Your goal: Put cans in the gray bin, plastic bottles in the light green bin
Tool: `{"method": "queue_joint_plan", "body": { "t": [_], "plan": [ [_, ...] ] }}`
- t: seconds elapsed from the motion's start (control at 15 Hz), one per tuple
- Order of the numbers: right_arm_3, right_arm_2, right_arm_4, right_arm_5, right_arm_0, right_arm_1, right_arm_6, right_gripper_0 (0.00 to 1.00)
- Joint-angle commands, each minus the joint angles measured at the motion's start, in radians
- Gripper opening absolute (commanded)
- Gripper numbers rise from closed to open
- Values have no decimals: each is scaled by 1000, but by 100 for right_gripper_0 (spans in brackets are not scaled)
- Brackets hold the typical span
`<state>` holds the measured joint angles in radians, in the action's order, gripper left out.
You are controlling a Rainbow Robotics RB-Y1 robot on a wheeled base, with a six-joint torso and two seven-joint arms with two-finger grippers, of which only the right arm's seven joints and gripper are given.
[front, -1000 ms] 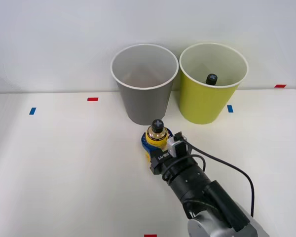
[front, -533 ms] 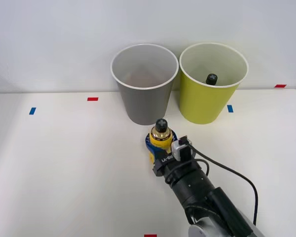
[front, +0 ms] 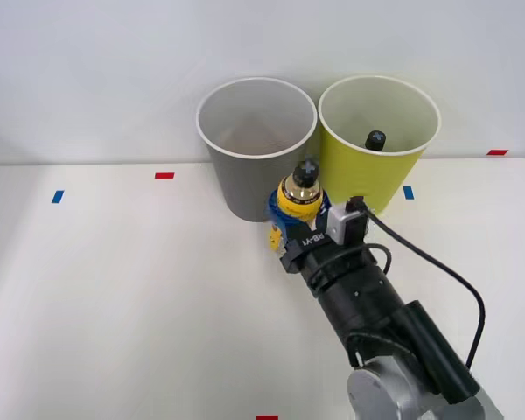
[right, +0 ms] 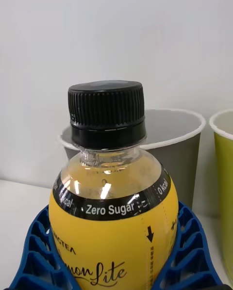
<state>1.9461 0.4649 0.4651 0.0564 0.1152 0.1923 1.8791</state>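
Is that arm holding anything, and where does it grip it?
Yes: the right gripper holds a yellow plastic bottle upright, its blue jaws closed around the labelled body below the black cap.

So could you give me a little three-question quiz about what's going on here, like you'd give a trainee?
1. True or false: the right gripper is shut on the yellow bottle.
2. What sits inside the light green bin? A) a can B) a black-capped bottle C) a cup
3. Fill in: the held bottle's cap is ____ in colour.

Key: 1 true. 2 B. 3 black.
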Motion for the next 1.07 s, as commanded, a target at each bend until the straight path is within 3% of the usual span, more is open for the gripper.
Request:
{"method": "queue_joint_plan", "body": {
  "t": [0.07, 0.2, 0.33, 0.53, 0.93, 1.07],
  "plan": [
    [166, -111, 46, -184, 0, -28, -21, 0],
    [198, -146, 147, -188, -17, -39, -11, 0],
    [208, -189, 178, -188, -65, -54, -11, 0],
    [208, -255, 190, -230, -132, -71, -12, 0],
    [208, -496, 210, -540, -345, -109, -25, 0],
    [194, -540, 210, -586, -384, -122, -29, 0]
  ]
}}
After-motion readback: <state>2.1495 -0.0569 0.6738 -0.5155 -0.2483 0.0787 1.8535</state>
